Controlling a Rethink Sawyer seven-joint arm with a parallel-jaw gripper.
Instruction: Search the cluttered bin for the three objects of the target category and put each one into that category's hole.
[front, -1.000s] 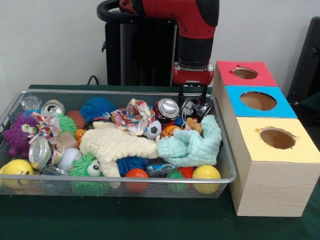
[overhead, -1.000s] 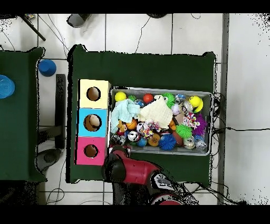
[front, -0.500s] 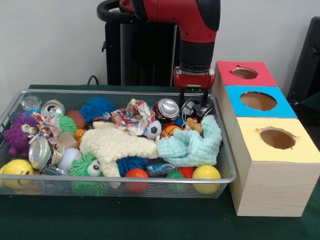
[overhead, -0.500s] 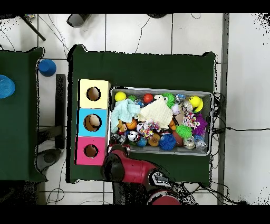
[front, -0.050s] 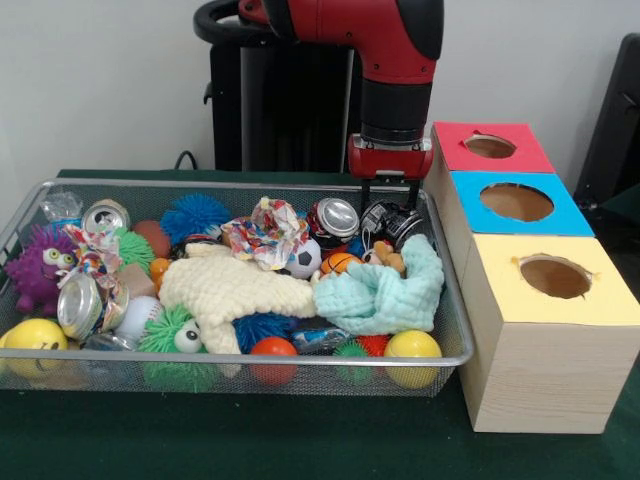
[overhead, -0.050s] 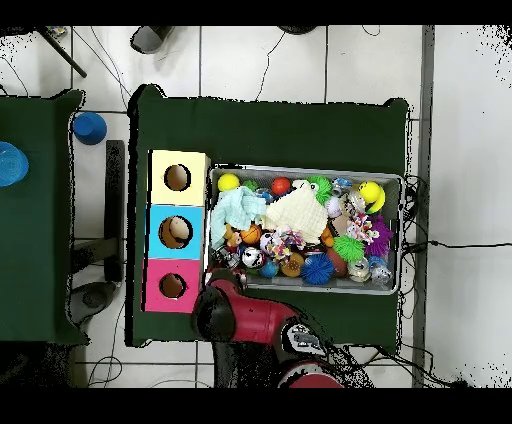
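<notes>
Upper centre of the front view: the gripper (front, -0.050s: 390, 196) hangs over the back right corner of the wire bin (front, -0.050s: 250, 358), just above a crushed dark can (front, -0.050s: 393, 221). Against the frames a second and half a second back, the red wrist has moved slightly down in the view and the can sits about where it was. Fingers are thin dark lines mostly hidden behind the can; they are not clenched shut, but cannot tell if they are released or holding it. In the overhead view the arm (overhead, -0.050s: 245, 318) covers the bin's lower left corner, so no help there.

Judgement: this looks like a reach for a can, but whether the can is gripped is unclear. If cans are the target, others remain: a silver-topped can (front, -0.050s: 333, 216) just left of the dark one, one at the back left (front, -0.050s: 104, 215), one lying at the left (front, -0.050s: 81, 305).

Three boxes stand at the right of the front view, with a red (front, -0.050s: 490, 146), a blue (front, -0.050s: 517, 202) and a yellow (front, -0.050s: 555, 276) hole. Which hole takes cans is not shown. The red one is nearest the gripper.

Mint cloth (front, -0.050s: 382, 290) and cream cloth (front, -0.050s: 232, 288) cover the bin's middle and may hide more.
</notes>
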